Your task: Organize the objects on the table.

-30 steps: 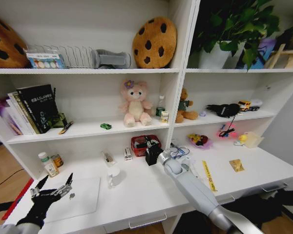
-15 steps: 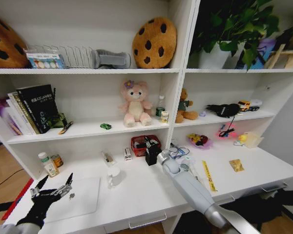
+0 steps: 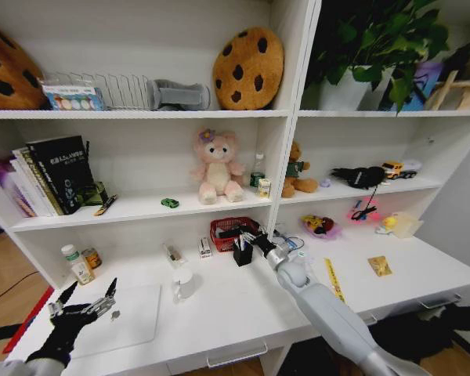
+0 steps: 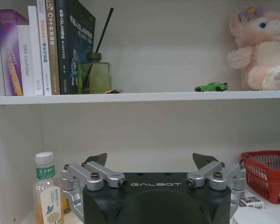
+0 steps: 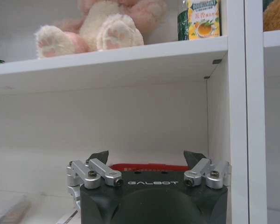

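My right gripper (image 3: 252,239) hangs open at the back of the white table (image 3: 243,313), just above a black pen holder (image 3: 243,253) and in front of a red basket (image 3: 229,231). In the right wrist view the gripper (image 5: 147,157) holds nothing, and the basket's rim (image 5: 149,166) shows between its fingers. My left gripper (image 3: 82,301) is open at the front left, over a silver laptop (image 3: 133,317); in the left wrist view the gripper (image 4: 149,161) is empty. A tiny green toy car (image 3: 170,203) (image 4: 211,87) sits on the shelf above.
A white cup (image 3: 182,282) stands in the middle of the table. Small bottles (image 3: 74,264) are at the back left. A yellow strip (image 3: 334,282) and a gold packet (image 3: 380,266) lie to the right. Books (image 3: 51,176), a green glass jar (image 4: 94,74) and plush toys (image 3: 215,166) fill the shelves.
My right arm's wrist has swung to the right while its gripper stays by the pen holder. The left arm has not moved.
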